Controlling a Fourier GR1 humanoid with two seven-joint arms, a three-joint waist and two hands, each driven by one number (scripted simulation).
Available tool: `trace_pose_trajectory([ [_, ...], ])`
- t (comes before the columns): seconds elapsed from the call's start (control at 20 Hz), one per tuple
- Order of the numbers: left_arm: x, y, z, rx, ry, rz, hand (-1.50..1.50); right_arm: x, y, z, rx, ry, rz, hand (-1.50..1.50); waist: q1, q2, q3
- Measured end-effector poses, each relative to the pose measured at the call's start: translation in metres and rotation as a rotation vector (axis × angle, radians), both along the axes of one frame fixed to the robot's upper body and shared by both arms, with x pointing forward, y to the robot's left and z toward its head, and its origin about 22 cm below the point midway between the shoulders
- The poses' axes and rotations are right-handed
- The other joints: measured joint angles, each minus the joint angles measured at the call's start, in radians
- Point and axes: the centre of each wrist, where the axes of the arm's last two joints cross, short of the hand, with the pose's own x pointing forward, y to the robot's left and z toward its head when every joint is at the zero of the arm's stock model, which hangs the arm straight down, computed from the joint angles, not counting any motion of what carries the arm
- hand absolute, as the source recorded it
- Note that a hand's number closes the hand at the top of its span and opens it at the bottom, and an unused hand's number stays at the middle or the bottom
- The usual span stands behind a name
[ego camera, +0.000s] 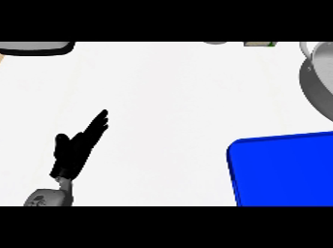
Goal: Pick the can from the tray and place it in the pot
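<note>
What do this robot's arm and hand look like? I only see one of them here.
Only the left hand shows: it is matte black all over, with slim, tapering fingers and a shorter thumb. It joins a rounded grey forearm with dark markings near the wrist. No cables or sleeve are visible. The right hand is out of view.

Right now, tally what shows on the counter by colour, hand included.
Blue: 1, the tray
Silver grey: 2, the pot and a small object cut off at the top edge
Black: 2, the left hand and a dark-rimmed object cut off at the top left
White and green: 1, a box cut off at the top edge
Total: 6
No can is visible.
</note>
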Motion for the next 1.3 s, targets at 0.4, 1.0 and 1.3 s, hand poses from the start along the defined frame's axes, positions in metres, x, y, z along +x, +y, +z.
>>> trace_pose_trajectory([
  [0.4, 0.002, -0.003, 0.000, 0.001, 0.004, -0.016, 0.00, 0.071, 0.030, 0.058, -0.094, 0.092, -0.001, 1.50, 0.009, 0.002, 0.000],
  [1.0, 0.010, -0.010, 0.004, -0.002, 0.005, -0.038, 0.00, 0.160, 0.084, 0.084, -0.276, 0.331, 0.005, 1.50, 0.035, 0.010, 0.001],
  [1.3, 0.012, -0.015, 0.007, -0.002, 0.010, -0.054, 0.00, 0.184, 0.104, 0.066, -0.496, 0.516, -0.072, 1.50, 0.051, 0.016, 0.001],
])
